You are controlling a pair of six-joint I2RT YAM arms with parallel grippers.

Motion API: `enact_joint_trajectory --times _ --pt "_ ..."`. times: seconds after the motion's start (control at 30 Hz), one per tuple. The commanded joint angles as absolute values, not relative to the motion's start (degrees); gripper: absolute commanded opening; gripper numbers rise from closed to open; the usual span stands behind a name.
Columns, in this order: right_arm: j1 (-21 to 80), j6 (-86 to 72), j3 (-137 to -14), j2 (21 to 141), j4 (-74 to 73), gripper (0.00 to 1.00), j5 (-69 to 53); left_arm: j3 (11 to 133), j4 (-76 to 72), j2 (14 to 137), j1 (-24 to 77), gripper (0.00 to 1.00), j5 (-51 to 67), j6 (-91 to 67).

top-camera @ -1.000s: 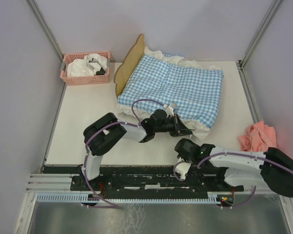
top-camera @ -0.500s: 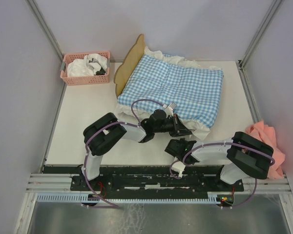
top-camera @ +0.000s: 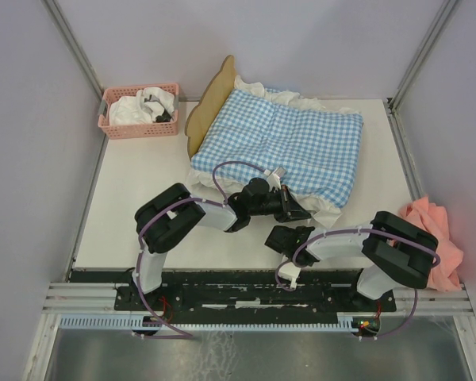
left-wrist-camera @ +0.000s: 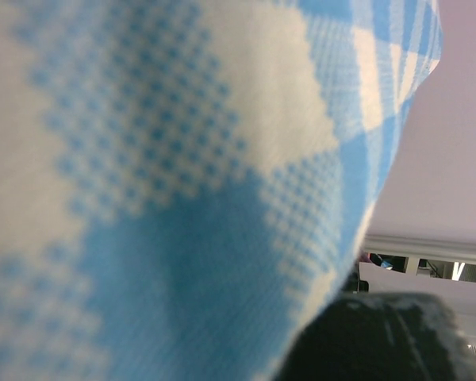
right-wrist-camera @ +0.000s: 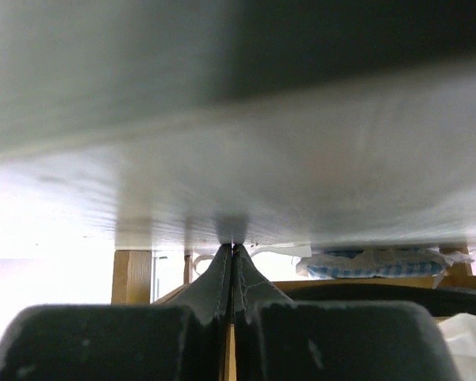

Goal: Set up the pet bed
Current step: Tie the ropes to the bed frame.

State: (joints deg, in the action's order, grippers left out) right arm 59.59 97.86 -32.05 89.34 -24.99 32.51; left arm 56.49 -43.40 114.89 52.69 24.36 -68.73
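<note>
1. left gripper (top-camera: 299,213): jaws pressed together at the near ruffled edge of the bedding (top-camera: 289,143); gingham fills its wrist view; whether cloth is pinched cannot be told.
2. right gripper (right-wrist-camera: 232,252): jaws pressed together, nothing held, low over the table (top-camera: 143,198).
3. pet bed (top-camera: 205,107): far centre of table, under the bedding, headboard at left.
4. basket (top-camera: 140,111): far left corner.
5. pink cloth (top-camera: 428,226): right edge.

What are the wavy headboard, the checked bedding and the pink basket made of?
Headboard: looks like light wood, matt, with a plain tan face. Bedding: woven cloth in blue-and-white checks, soft and puffy; the weave shows close up. Basket: probably moulded plastic, with a slotted wall.
</note>
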Motion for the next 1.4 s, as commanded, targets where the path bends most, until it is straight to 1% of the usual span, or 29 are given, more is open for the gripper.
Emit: enact_joint_trajectory --times 0.0,0.07,0.3,0.43,0.53,0.57,0.63,0.67,0.8,0.97,1.2,1.37 --pt "50.2 81.7 -30.0 92.8 -4.6 0.02 39.2 56.1 -45.2 112.4 51.6 0.03 24.3 -70.5" --pt "49.7 80.4 -28.0 89.9 -5.0 0.02 37.0 56.2 -45.2 112.5 51.4 0.03 24.2 -70.1" --pt "46.0 79.0 -24.4 72.3 -12.4 0.02 25.3 57.3 -43.4 113.2 51.2 0.03 23.5 -68.2" --pt "42.7 79.2 -24.3 65.9 -16.4 0.02 19.3 58.2 -42.5 113.8 50.8 0.03 23.6 -67.4" --pt "42.2 81.3 -23.4 61.9 -19.1 0.02 14.3 58.6 -42.2 114.1 49.9 0.03 23.9 -67.2" --pt "42.2 82.4 -22.9 60.5 -19.2 0.05 13.6 58.8 -42.0 114.2 49.5 0.03 24.0 -67.2" --pt "41.7 84.3 -22.1 58.1 -20.8 0.21 12.7 59.0 -41.7 114.2 48.4 0.03 24.3 -67.4" --pt "41.2 85.0 -21.9 57.2 -22.4 0.25 11.8 59.1 -41.5 114.1 48.0 0.03 24.5 -67.4" --pt "40.5 83.8 -20.8 53.9 -23.6 0.31 8.0 59.4 -41.4 113.8 46.7 0.03 24.8 -67.6" --pt "40.6 78.9 -22.5 56.2 -21.7 0.37 6.3 59.8 -42.0 113.9 45.8 0.03 25.4 -68.1" --pt "42.9 75.5 -28.1 65.7 -20.7 0.41 10.4 60.4 -42.4 114.3 45.1 0.03 26.0 -68.7" --pt "45.1 78.0 -26.9 70.1 -15.7 0.48 12.5 60.3 -42.5 114.5 45.0 0.03 26.3 -68.9"
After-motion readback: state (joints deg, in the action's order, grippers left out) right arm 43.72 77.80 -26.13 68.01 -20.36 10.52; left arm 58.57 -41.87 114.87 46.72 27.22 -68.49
